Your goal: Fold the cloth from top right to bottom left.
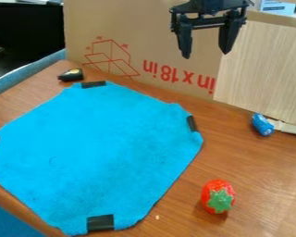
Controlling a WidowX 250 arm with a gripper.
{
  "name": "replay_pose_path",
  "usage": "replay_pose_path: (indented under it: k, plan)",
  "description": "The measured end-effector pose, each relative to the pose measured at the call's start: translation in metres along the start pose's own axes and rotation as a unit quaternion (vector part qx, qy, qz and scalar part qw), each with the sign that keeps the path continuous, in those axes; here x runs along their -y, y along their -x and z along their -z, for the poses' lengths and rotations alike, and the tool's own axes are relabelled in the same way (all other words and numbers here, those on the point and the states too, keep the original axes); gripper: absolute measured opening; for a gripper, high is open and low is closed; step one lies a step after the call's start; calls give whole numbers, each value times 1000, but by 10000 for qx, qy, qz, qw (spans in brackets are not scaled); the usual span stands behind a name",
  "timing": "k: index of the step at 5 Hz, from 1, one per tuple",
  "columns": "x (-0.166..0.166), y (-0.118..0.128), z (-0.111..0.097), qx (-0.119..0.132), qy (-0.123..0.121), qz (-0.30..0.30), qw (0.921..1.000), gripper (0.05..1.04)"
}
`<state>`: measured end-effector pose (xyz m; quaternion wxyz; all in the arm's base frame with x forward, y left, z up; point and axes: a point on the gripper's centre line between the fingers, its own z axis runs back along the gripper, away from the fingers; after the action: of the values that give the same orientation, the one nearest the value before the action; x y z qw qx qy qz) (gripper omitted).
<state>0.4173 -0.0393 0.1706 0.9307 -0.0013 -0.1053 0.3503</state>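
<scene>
Overhead at the far side, the gripper (206,54) hangs with its fingers (229,36) wide apart, nothing between them. Lower, nearer and slightly left lies the blue cloth's far right corner; the cloth (95,148) is flat on the desk (262,162). Descending probably needs care beside the cardboard (151,28). A toy strawberry (218,196) sits apart, near right.

camera view: above table (255,157), fixed | faces: slanting down toward cardboard (157,28) | range: near, cloth (101,143) meeting left edge
</scene>
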Motion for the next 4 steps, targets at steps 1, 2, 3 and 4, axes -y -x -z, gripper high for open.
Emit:
replay_pose_path:
  k: [1, 2, 3, 4]
  plan:
    - [-1, 4, 19, -148, -165, 3, 9998, 1000]
    - [-8, 10, 48, -130, -237, 7, 9996, 1000]
    - [-12, 9, 63, 37, -261, 60, 9996, 1000]
    - [-18, 12, 96, 138, -375, 210, 9990, 1000]
